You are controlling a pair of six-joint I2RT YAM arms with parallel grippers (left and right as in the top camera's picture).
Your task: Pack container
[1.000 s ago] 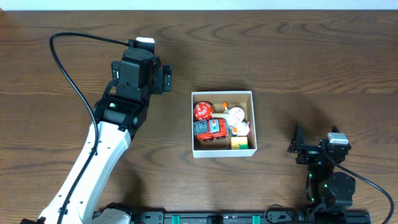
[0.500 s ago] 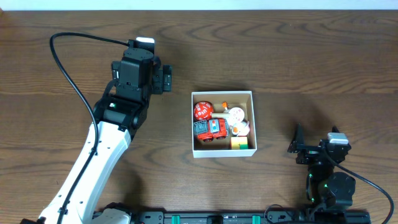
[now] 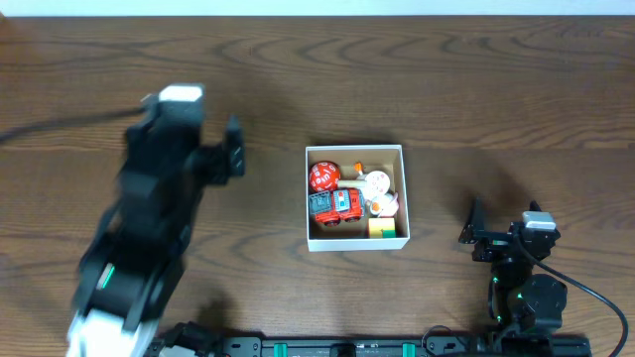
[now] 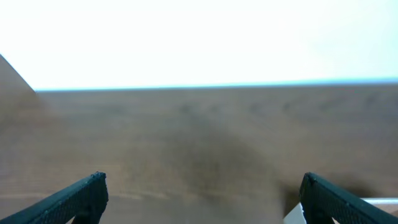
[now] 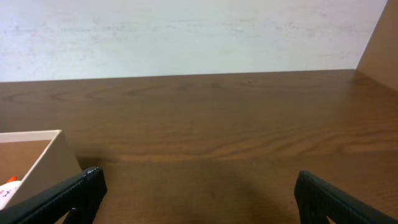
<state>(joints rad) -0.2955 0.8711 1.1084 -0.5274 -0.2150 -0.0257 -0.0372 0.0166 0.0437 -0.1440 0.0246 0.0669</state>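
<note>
The container (image 3: 356,150) stands at the table's middle, a square white-walled box with a brown inside. It holds a red ball (image 3: 322,177), a red toy car (image 3: 334,205), a white round toy (image 3: 378,182) and a yellow-green block (image 3: 382,229). Its corner shows at the left of the right wrist view (image 5: 43,155) and at the lower right of the left wrist view (image 4: 295,214). My left gripper (image 3: 235,159) is open and empty, left of the box, blurred by motion. My right gripper (image 3: 476,230) is open and empty, right of the box.
The wooden table (image 3: 496,99) runs to a white wall at the back. The left arm's body (image 3: 139,248) covers the lower left of the table. The right arm's base (image 3: 526,288) sits at the front right.
My left arm has swung left and toward the front, and now shows larger and blurred. The right arm and the box's contents have not moved.
</note>
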